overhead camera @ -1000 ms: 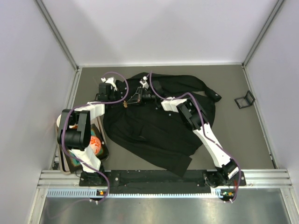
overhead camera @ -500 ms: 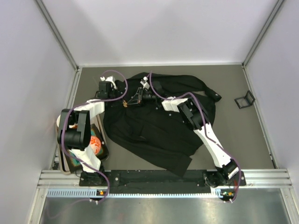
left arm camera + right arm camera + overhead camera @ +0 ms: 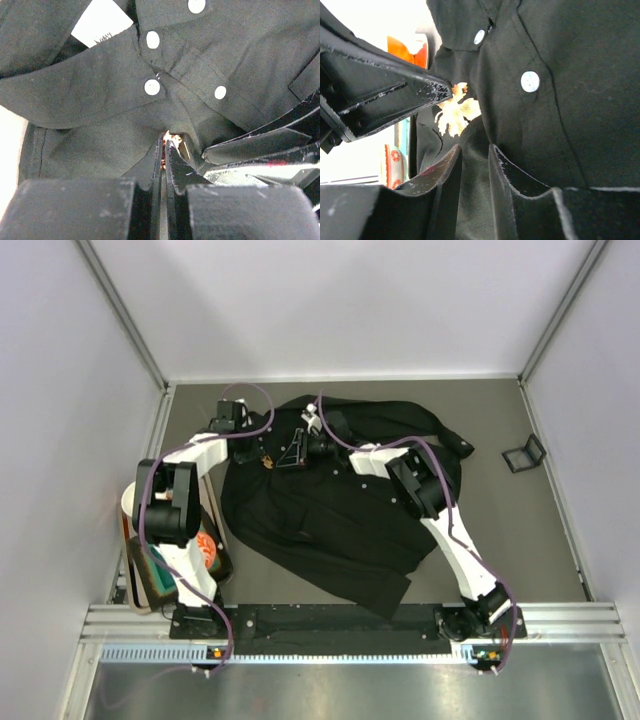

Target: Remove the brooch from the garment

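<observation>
Grey desk (image 3: 500, 530), shirt (image 3: 330, 520) toward far-left corner | cloth soft, slack | brooch (image 3: 454, 114) tiny, light, stiff: take its edge | my left jaws clamped there | right jaws apart just beside it

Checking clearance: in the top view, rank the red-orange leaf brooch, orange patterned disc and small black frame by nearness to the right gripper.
1. Red-orange leaf brooch, just left of the right gripper.
2. Orange patterned disc, near left.
3. Small black frame, far right.
</observation>
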Controlling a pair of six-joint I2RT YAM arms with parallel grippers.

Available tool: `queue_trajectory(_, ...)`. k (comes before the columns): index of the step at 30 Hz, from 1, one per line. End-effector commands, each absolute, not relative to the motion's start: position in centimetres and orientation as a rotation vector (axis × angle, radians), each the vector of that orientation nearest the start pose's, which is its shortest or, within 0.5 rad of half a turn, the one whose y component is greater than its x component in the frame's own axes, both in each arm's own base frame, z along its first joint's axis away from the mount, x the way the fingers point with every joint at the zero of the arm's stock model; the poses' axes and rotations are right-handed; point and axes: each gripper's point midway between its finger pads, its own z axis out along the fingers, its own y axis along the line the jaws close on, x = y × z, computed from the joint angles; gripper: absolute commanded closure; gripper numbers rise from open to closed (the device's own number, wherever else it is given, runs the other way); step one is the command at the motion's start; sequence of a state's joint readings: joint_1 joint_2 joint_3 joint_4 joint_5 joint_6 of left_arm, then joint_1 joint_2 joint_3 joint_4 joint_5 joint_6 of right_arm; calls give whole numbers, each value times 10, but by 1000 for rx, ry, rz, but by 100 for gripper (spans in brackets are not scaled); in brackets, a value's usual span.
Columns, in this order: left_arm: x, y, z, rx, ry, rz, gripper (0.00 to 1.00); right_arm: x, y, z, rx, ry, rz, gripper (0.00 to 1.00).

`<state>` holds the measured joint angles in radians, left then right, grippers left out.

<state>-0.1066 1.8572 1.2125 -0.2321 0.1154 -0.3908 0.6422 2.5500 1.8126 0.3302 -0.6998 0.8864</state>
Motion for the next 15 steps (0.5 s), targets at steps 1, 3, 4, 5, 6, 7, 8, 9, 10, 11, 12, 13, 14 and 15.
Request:
queue_trajectory(1, 438, -80, 42, -361, 2594, -293, 100, 412, 495, 107, -484, 2047, 1578, 69)
queue_trajectory(3, 440, -79, 42, -387, 2621, -273, 100, 407, 500, 111, -550, 2002, 1533, 65)
queue_trajectory(4, 433, -77, 40, -401, 2656, -251, 100, 407, 501, 115, -569, 1983, 1518, 65)
queue_trajectory(5, 431, -75, 36, -409, 2678, -232, 100, 407, 502, 115, -576, 1974, 1489, 62)
queue_trajectory(6, 434, -75, 40, -405, 2677, -230, 100, 404, 505, 119, -619, 1944, 1452, 61)
queue_trajectory(7, 431, -74, 39, -408, 2696, -224, 100, 404, 506, 120, -630, 1938, 1426, 59)
queue_trajectory(8, 430, -75, 37, -407, 2706, -227, 100, 405, 508, 119, -630, 1935, 1386, 59)
queue_trajectory(9, 431, -74, 38, -405, 2705, -223, 100, 404, 509, 116, -657, 1933, 1351, 59)
queue_trajectory(10, 429, -74, 37, -407, 2710, -215, 100, 403, 510, 118, -665, 1921, 1330, 59)
queue_trajectory(11, 428, -74, 36, -409, 2714, -210, 100, 404, 511, 116, -664, 1918, 1296, 59)
queue_trajectory(12, 428, -73, 36, -407, 2715, -209, 100, 405, 511, 115, -687, 1903, 1261, 59)
queue_trajectory(13, 427, -74, 35, -407, 2717, -213, 100, 399, 515, 109, -704, 1915, 1242, 59)
queue_trajectory(14, 426, -74, 35, -407, 2723, -215, 100, 404, 518, 111, -702, 1912, 1207, 59)
queue_trajectory(15, 426, -75, 35, -406, 2724, -222, 100, 405, 520, 108, -732, 1905, 1169, 59)
